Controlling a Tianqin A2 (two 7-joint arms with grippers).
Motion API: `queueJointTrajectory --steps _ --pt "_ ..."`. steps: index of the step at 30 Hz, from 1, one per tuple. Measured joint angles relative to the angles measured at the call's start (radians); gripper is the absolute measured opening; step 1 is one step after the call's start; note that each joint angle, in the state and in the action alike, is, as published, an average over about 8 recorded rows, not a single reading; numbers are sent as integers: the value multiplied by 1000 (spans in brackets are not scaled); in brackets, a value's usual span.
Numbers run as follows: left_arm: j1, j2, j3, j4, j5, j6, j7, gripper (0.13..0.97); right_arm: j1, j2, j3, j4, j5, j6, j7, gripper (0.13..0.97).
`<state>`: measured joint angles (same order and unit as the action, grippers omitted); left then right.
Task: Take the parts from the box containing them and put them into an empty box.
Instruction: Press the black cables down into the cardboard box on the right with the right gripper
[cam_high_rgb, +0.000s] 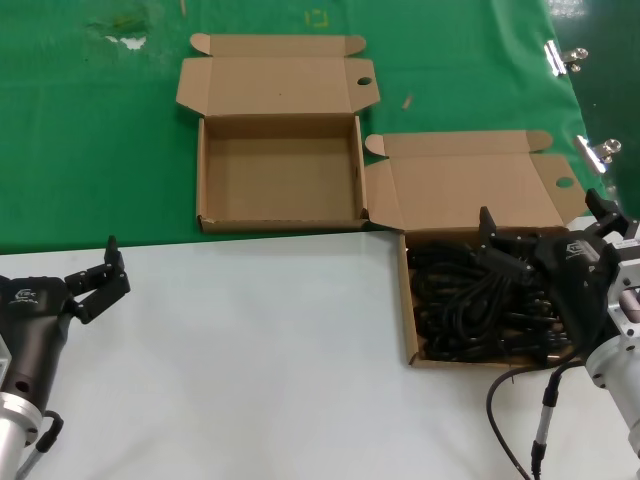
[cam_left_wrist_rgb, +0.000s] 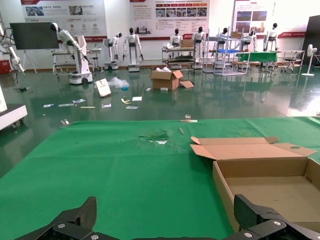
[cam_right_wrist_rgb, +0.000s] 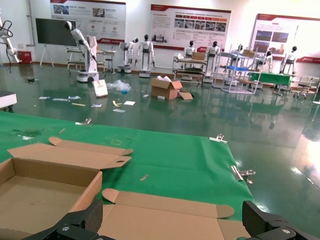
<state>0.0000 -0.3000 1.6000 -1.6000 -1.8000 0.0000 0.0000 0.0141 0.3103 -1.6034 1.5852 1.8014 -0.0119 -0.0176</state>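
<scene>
Cardboard empty box (cam_high_rgb: 278, 178), upper centre, held nothing; all parts (cam_high_rgb: 470, 300) lay in the box containing them (cam_high_rgb: 405, 290), lower right. Right tool (cam_high_rgb: 505, 248) spread above them, grasping nothing. Left tool (cam_high_rgb: 100, 280) released, lower left. Transfer not begun.

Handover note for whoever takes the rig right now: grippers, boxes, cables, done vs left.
Left gripper: open, holding nothing, parked over the white table near the robot's left side.
Right gripper: open, over the box of cables, above the pile, nothing gripped yet.
Black power cables: all in that box, on the robot's right, lid folded back.
Empty box: farther out on the green mat, lid open, nothing inside.
Done: right arm positioned over the cables.
Left: grasp a bundle, carry it to the empty box, repeat for the rest.
</scene>
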Motion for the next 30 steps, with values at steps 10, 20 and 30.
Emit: queueJointTrajectory --steps 10,20,30 --pt "0 0 0 0 0 0 0 966 0 0 0 0 0 0 0 966" --pt "0 0 0 0 0 0 0 964 0 0 0 0 0 0 0 966" --pt "0 0 0 0 0 0 0 952 0 0 0 0 0 0 0 966"
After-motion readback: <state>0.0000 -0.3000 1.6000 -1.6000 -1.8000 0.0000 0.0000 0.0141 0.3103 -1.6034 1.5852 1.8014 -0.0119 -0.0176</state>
